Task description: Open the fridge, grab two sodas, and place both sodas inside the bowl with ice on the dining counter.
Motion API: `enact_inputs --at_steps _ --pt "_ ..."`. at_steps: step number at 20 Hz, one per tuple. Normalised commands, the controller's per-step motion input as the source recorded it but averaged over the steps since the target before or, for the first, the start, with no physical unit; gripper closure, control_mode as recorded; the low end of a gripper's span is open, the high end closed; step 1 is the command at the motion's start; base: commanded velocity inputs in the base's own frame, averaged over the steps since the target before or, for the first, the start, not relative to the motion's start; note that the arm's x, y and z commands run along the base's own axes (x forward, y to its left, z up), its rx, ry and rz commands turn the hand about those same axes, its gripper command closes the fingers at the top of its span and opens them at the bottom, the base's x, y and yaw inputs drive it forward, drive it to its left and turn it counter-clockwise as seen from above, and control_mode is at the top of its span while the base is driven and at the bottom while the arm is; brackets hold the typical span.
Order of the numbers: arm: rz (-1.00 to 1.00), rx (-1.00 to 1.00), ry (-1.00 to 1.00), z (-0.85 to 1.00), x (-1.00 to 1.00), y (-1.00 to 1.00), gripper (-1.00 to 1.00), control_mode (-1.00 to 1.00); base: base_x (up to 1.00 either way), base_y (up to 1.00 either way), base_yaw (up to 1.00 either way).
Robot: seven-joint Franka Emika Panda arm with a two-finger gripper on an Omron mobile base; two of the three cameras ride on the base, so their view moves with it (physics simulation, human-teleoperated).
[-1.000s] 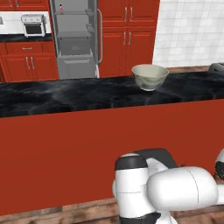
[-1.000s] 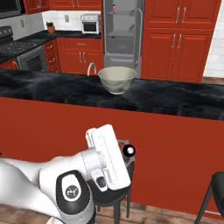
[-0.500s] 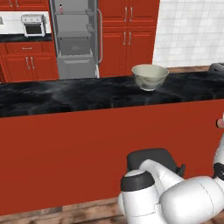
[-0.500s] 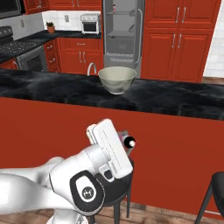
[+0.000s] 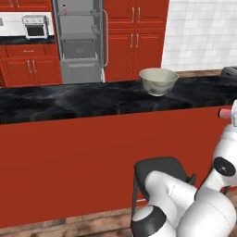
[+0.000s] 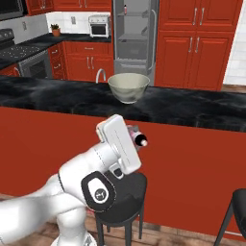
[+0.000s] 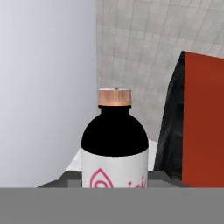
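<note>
Already the fridge (image 6: 133, 36) stands open and the gripper (image 6: 137, 138) is clamped on one soda (image 7: 114, 144), short of the dining counter (image 6: 192, 105). Neither soda is in the bowl (image 6: 128, 87) yet; another bottle (image 5: 64, 9) waits on the top shelf.

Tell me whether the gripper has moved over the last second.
Yes. In the right base view the gripper, shut on a soda, has risen up the red front panel toward the dining counter edge; the bowl stays put.

A white toaster oven (image 5: 35, 27) is sitting on the back counter (image 5: 23, 40), red cabinets (image 5: 134, 39) standing beside it, a potted plant (image 6: 56, 30) nearby.
</note>
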Motion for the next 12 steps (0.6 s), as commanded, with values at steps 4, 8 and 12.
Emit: enact_inputs --at_steps 4,8,12 --pt "0.06 0.38 -0.08 0.85 0.00 0.54 1.00 -1.00 0.00 0.00 0.00" --pt "0.06 0.40 -0.04 0.71 0.00 0.56 1.00 -1.00 0.00 0.00 0.00" --pt "0.10 0.42 -0.01 0.85 0.00 0.34 1.00 -1.00 0.00 0.00 0.00"
